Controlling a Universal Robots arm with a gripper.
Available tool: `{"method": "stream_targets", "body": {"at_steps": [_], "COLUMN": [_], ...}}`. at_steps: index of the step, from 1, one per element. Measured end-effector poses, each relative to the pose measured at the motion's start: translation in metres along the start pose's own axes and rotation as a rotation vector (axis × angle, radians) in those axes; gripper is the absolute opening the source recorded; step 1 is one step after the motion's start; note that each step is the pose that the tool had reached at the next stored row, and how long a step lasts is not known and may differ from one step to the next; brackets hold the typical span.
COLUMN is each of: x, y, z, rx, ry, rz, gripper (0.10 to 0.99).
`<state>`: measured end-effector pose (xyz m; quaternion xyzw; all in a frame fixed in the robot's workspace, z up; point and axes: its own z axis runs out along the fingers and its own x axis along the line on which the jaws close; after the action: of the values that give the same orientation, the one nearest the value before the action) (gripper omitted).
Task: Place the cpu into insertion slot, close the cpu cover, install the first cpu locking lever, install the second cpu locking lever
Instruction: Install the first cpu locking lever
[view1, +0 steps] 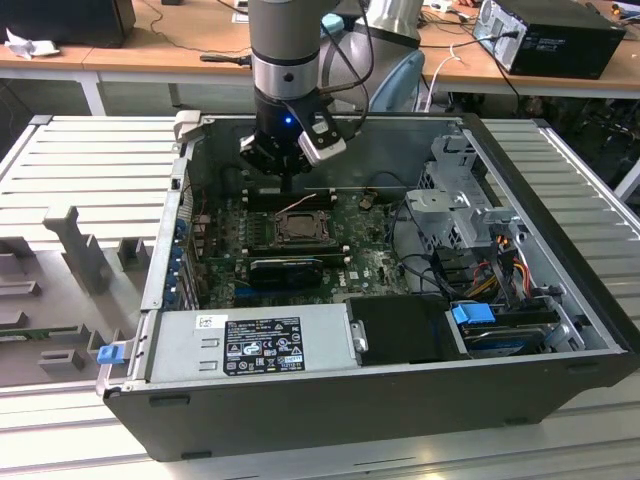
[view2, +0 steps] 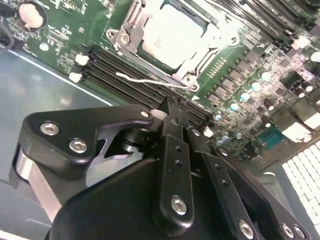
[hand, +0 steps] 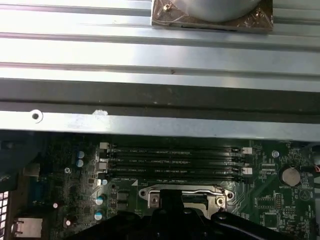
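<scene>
Pale beige, the cpu (view2: 172, 37) sits in the slot (view2: 199, 22) under the lowered cover (view2: 131, 27), while my gripper (view2: 172, 107), jaws pinched together and empty, hovers beside a lever (view2: 150, 80) that looks unlatched.

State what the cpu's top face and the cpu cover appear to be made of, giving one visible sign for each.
The cpu: likely metal, with a matte, pale silver-beige face. The cpu cover: probably sheet metal, silvery, glinting along its thin edges.

A robotics lab or workshop: an open computer case (view1: 330, 400) on a ribbed metal table (view1: 90, 150), wooden workbenches (view1: 150, 52) and another computer (view1: 560, 35) behind.
</scene>
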<state>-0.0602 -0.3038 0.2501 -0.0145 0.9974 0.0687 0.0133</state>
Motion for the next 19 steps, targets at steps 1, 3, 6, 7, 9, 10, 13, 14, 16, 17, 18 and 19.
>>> {"method": "stream_targets", "body": {"at_steps": [1,3,6,7,9,10,13,14,16,17,18,19], "x": [-0.0005,-0.0020,-0.0043,-0.0050,-0.0051,-0.0052,-0.0054,-0.0058,-0.0088,-0.0109,-0.0123,-0.0130], "y": [-0.0005,-0.0014,-0.0024,-0.0028,-0.0030,-0.0030,-0.0032,-0.0034,-0.0039,-0.0042,-0.0044,-0.0043], "z": [0.0002,0.0038,0.0113,0.0142,0.0153,0.0157,0.0172,0.0185,0.0210,0.0232,0.0251,0.0270], "rx": [-0.012,-0.019,-0.019,-0.019,-0.020,-0.021,-0.021,-0.021,-0.021,-0.021,-0.021,-0.021], "ry": [-0.0003,-0.0007,0.0027,0.0035,0.0035,0.0035,0.0035,0.0034,0.0035,0.0035,0.0035,0.0036], "rz": [0.000,0.000,-0.022,-0.028,-0.028,-0.028,-0.028,-0.028,-0.028,-0.028,-0.028,-0.028], "gripper": [0.106,0.106,0.106,0.106,0.106,0.106,0.106,0.106,0.106,0.106,0.106,0.106]}}
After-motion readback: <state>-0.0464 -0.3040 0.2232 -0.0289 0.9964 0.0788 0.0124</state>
